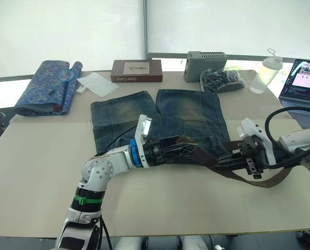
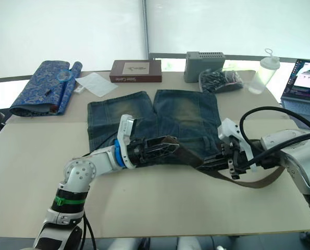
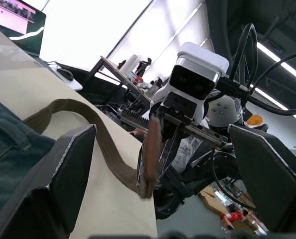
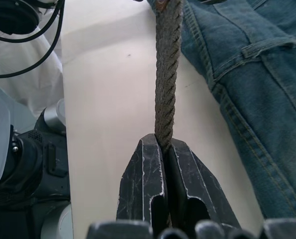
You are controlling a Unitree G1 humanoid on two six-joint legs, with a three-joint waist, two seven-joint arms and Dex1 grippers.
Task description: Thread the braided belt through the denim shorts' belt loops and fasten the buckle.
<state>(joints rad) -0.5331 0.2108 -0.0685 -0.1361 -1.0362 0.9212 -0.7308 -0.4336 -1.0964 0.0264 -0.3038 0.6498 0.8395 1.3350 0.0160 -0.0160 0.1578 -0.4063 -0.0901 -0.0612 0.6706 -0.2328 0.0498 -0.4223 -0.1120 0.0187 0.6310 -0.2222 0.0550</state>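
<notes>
Belt state: braided belt (image 1: pixel 259 182) runs roughly side to side along the waistband edge of the denim shorts (image 1: pixel 160 122), which lie flat on the bench (image 1: pixel 40 172), waistband toward the robot, legs pointing away.

Right tool (image 4: pixel 165 164): closed on the belt, fingers pinching the strap edge-on just off the shorts' right-hand corner. Beyond the pinch the strap makes a slack loop on the bench toward the robot's right.

Left tool (image 1: pixel 188 148): fingers spread, the strap between them but not gripped. It sits over the waistband near the middle, reaching in from the left, and looks along the belt toward the right tool. Left wrist view shows the strap passing between its open fingers (image 3: pixel 63 174) without contact, as far as I can tell.

Key relation: the belt's long axis lines up with the waistband, and the strap between the two tools is held up in the air above the shorts. Left tool is the nearer one to the middle belt loops; right tool holds the feed side.

Can't make out the buckle or any single belt loop clearly, so can't say how many are threaded.

Judgement: next move likely needs the left tool to take the strap at the waistband while the right feeds slack toward it.
</notes>
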